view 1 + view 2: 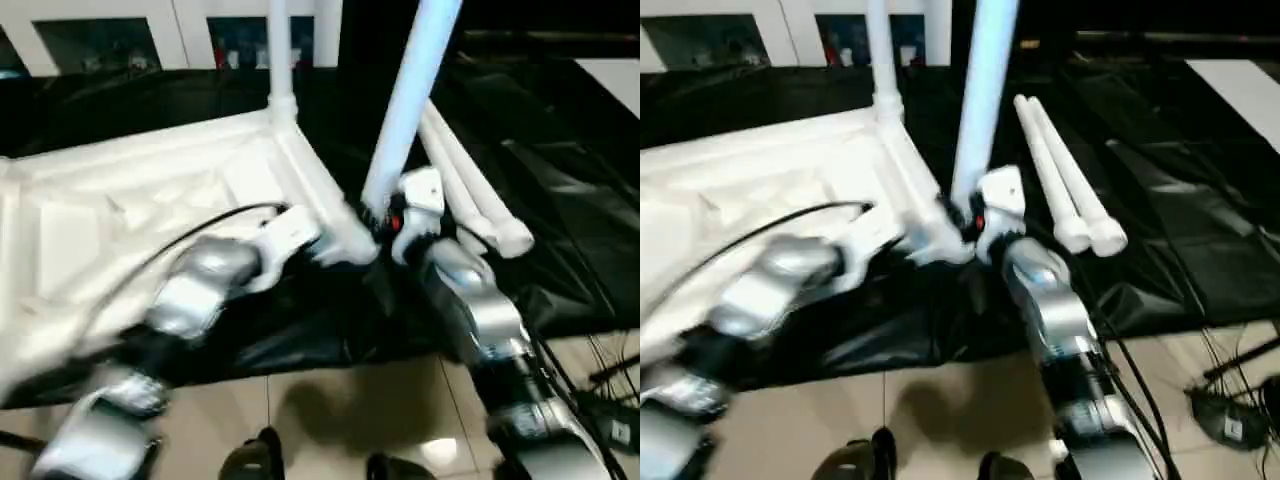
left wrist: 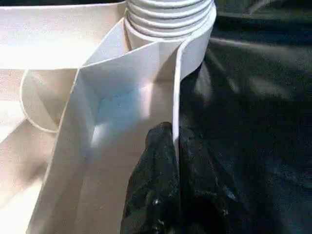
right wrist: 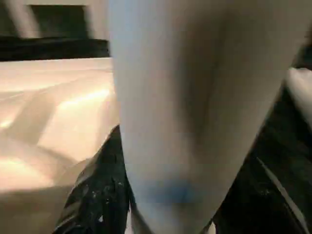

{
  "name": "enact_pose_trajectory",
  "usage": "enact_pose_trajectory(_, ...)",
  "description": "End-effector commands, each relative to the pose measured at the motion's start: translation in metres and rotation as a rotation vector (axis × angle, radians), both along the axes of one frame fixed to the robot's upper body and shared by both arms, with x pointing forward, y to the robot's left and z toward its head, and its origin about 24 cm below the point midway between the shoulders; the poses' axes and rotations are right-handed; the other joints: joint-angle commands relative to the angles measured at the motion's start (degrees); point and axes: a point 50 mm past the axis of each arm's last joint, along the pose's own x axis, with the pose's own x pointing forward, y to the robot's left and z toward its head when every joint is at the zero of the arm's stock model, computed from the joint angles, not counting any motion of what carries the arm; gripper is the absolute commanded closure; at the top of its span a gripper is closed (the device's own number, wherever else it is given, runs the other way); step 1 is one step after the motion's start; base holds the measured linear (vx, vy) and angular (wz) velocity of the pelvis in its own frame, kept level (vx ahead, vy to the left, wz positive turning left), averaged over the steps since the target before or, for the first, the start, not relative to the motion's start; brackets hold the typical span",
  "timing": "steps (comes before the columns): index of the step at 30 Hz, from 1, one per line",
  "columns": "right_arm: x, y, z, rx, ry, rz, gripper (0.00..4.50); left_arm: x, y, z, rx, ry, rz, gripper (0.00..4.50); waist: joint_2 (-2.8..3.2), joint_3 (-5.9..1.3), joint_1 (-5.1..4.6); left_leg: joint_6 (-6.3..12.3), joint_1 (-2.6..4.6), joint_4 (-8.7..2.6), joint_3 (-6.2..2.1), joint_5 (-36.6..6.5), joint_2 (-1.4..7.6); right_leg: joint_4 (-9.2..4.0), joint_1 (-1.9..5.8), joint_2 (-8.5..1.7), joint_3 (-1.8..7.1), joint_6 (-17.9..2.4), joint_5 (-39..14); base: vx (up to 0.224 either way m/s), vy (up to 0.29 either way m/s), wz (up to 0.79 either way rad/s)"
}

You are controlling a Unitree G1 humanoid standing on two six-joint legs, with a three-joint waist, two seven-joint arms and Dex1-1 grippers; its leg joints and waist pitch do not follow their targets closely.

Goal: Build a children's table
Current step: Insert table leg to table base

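Note:
The white tabletop (image 1: 130,200) lies upside down on a black cloth, ribbed underside up. One leg (image 1: 280,50) stands in its far corner socket. My right gripper (image 1: 395,215) is shut on a second leg (image 1: 410,100), which stands slightly tilted at the tabletop's near right corner (image 1: 350,245). In the right wrist view that leg (image 3: 180,97) looms large, with a black finger (image 3: 97,195) beside it. My left gripper (image 2: 175,146) is shut on the tabletop's rim wall (image 2: 176,87), just below the ribbed round part (image 2: 170,14) at that corner. Two loose legs (image 1: 470,190) lie side by side to the right.
The black cloth (image 1: 560,220) covers a raised table under the parts, and pale floor tiles (image 1: 350,400) show below its near edge. A white cabinet (image 1: 180,30) stands at the back. Cables (image 1: 1230,400) lie on the tiles at the right. My feet (image 1: 260,455) show at the bottom.

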Motion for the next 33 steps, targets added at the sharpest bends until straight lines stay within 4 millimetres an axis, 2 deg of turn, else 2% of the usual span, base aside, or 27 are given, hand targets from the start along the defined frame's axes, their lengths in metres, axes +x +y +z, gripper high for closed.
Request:
enact_pose_trajectory(1,-0.020,0.002,-0.074,-0.035,0.354,-0.027,2.66,0.005,0.005,-0.013,-0.012,0.015,0.171,4.50,1.08,-2.60,4.47,-12.93,-4.25,-14.48,4.57,-50.0,3.79,8.42,5.19,2.39,-1.47,-5.2,-14.2,-0.167,0.051,0.13)
enact_pose_trajectory(2,-0.015,0.006,-0.072,-0.021,0.363,-0.062,2.66,0.007,-0.006,-0.013,-0.027,0.015,0.185,4.50,-1.76,-3.24,2.74,-11.89,-0.87,-11.27,5.55,-35.4,3.07,4.77,2.53,0.16,1.27,-4.6,-22.2,-0.010,-0.065,0.33)
enact_pose_trajectory(3,-0.012,0.007,-0.070,-0.020,0.364,-0.070,2.66,0.008,-0.010,-0.013,-0.027,0.013,0.186,4.50,-2.13,-2.13,0.86,-4.10,8.10,10.72,-5.87,-8.3,1.50,-11.56,-8.22,-12.54,6.33,-5.9,-48.2,0.277,-0.105,-0.13)
enact_pose_trajectory(4,-0.010,0.008,-0.069,-0.019,0.365,-0.078,2.66,0.009,-0.011,-0.012,-0.018,0.004,0.183,4.50,-2.10,-0.24,0.26,-0.55,-2.58,10.17,-10.21,-3.8,-0.69,-7.39,4.37,-10.34,6.32,-9.1,-41.6,0.277,-0.105,-0.13)
enact_pose_trajectory(5,-0.009,0.009,-0.068,-0.017,0.363,-0.086,2.66,0.009,-0.011,-0.012,-0.011,-0.003,0.182,4.50,-1.64,0.73,0.43,-2.69,-1.08,8.31,-10.42,-6.6,0.95,-6.88,3.45,-9.77,4.77,-8.3,-36.6,0.169,0.042,-0.36)
enact_pose_trajectory(6,-0.008,0.009,-0.067,-0.015,0.363,-0.089,2.66,0.009,-0.011,-0.011,-0.005,-0.006,0.182,4.50,-1.22,-0.50,-0.37,-5.96,2.92,1.88,-8.41,-14.8,2.76,-4.01,1.06,-2.68,1.57,-8.4,-19.1,-0.097,0.051,0.21)
enact_pose_trajectory(7,-0.007,0.009,-0.066,0.000,0.369,-0.098,2.66,0.010,-0.009,-0.011,0.006,-0.011,0.183,4.50,-0.71,-0.87,-1.25,-4.83,5.85,-0.83,-7.92,-27.2,4.42,-3.40,-0.50,-0.52,2.29,-8.7,-8.9,-0.097,0.051,0.21)
enact_pose_trajectory(8,-0.007,0.009,-0.066,0.000,0.369,-0.098,2.66,0.010,-0.009,-0.011,0.006,-0.011,0.183,4.50,-0.26,-0.27,-1.85,-4.89,6.08,-1.58,-7.70,-33.9,4.58,-3.52,-0.79,-0.62,2.12,-8.4,-9.8,-0.173,-0.009,0.37)
enact_pose_trajectory(9,-0.005,0.010,-0.066,0.013,0.376,-0.105,2.66,0.011,-0.004,-0.010,0.028,-0.017,0.178,4.50,-0.01,-0.55,-2.64,-4.43,5.69,-2.07,-6.87,-38.1,4.08,-4.41,0.07,-1.44,2.26,-7.6,-10.7,-0.108,0.025,0.11)
enact_pose_trajectory(10,-0.005,0.010,-0.066,0.012,0.381,-0.105,2.66,0.012,-0.002,-0.010,0.038,-0.022,0.179,4.50,-0.01,-0.55,-2.64,-4.43,5.69,-2.07,-6.87,-38.1,4.08,-4.41,0.07,-1.44,2.26,-7.6,-10.7,-0.108,0.025,0.11)
enact_pose_trajectory(11,-0.004,0.010,-0.067,0.008,0.385,-0.104,2.66,0.013,0.000,-0.010,0.049,-0.026,0.180,4.50,-0.29,-0.20,-2.82,-4.06,4.73,-2.78,-7.01,-38.7,3.99,-5.14,0.82,-2.10,2.10,-5.8,-12.9,0.000,0.000,0.00)
enact_pose_trajectory(12,-0.004,0.010,-0.067,0.006,0.385,-0.104,2.66,0.013,0.001,-0.010,0.049,-0.024,0.182,4.50,-0.36,-0.24,-2.72,-3.91,4.63,-2.79,-6.96,-38.1,3.93,-5.39,0.89,-2.41,2.26,-5.3,-13.8,0.000,0.000,0.00)
enact_pose_trajectory(13,-0.004,0.010,-0.067,0.005,0.386,-0.105,2.66,0.013,0.001,-0.010,0.049,-0.024,0.184,4.50,-0.49,-0.26,-2.65,-3.70,4.56,-2.75,-6.85,-37.2,3.86,-5.60,0.86,-2.69,2.46,-4.9,-14.6,0.000,0.000,0.00)
enact_pose_trajectory(14,-0.002,0.010,-0.067,0.004,0.388,-0.107,2.66,0.015,0.001,-0.010,0.047,-0.024,0.195,4.50,-1.10,-0.46,-2.39,-2.71,4.23,-2.55,-6.50,-33.1,3.71,-5.82,0.94,-3.13,3.01,-4.4,-15.2,0.000,0.000,0.00)
enact_pose_trajectory(15,-0.002,0.010,-0.068,0.003,0.391,-0.106,2.66,0.016,0.001,-0.010,0.046,-0.025,0.198,4.50,-1.32,-0.71,-2.07,-1.45,4.08,-2.28,-6.00,-28.2,3.62,-5.98,0.93,-3.39,3.49,-4.7,-15.2,0.000,0.000,0.00)
enact_pose_trajectory(16,-0.001,0.010,-0.068,0.001,0.392,-0.106,2.66,0.016,0.001,-0.010,0.045,-0.026,0.200,4.50,-1.31,-0.61,-1.90,-0.84,4.40,-2.17,-5.50,-26.7,3.69,-6.30,0.31,-3.40,3.64,-5.5,-16.9,0.000,0.000,0.00)
enact_pose_trajectory(18,-0.001,0.010,-0.068,0.000,0.393,-0.106,2.66,0.017,0.001,-0.009,0.044,-0.030,0.200,4.50,-1.55,-0.52,-1.65,-0.70,4.56,-2.24,-5.16,-26.8,3.68,-6.81,0.11,-3.50,3.68,-5.5,-20.9,0.000,0.000,0.00)
enact_pose_trajectory(20,0.000,0.009,-0.067,-0.003,0.395,-0.103,2.66,0.017,0.000,-0.009,0.044,-0.033,0.198,4.50,-1.72,-0.87,-1.49,-0.31,4.26,-2.35,-5.11,-24.6,3.85,-6.74,0.36,-3.59,3.72,-5.4,-20.9,0.000,0.000,0.00)
enact_pose_trajectory(22,0.001,0.009,-0.067,-0.006,0.397,-0.097,2.66,0.017,-0.001,-0.009,0.044,-0.033,0.195,4.50,-1.60,-0.92,-1.50,-0.32,3.69,-2.48,-5.01,-22.6,4.01,-6.44,0.57,-3.50,3.49,-6.0,-18.3,0.000,0.000,0.00)
enact_pose_trajectory(28,0.002,0.011,-0.068,-0.037,0.424,-0.039,2.66,0.016,0.000,-0.008,0.046,-0.048,0.150,4.50,-1.35,-1.37,-1.48,-1.11,3.75,-2.51,-4.33,-23.1,4.31,-6.00,0.39,-3.25,3.35,-7.7,-14.4,0.000,0.000,0.00)
enact_pose_trajectory(30,0.003,0.012,-0.067,-0.046,0.430,-0.031,2.66,0.016,0.000,-0.007,0.043,-0.050,0.136,4.50,-1.48,-1.37,-1.55,-1.38,3.82,-2.54,-4.26,-25.0,4.23,-6.11,0.17,-3.21,3.35,-7.5,-15.3,0.000,0.000,0.00)
enact_pose_trajectory(33,0.003,0.013,-0.068,-0.074,0.448,0.007,2.66,0.015,0.001,-0.007,0.046,-0.044,0.109,4.50,-1.51,-1.45,-1.60,-1.35,3.69,-2.53,-4.27,-25.0,4.24,-6.23,0.10,-3.39,3.44,-7.1,-16.4,0.000,0.000,0.00)
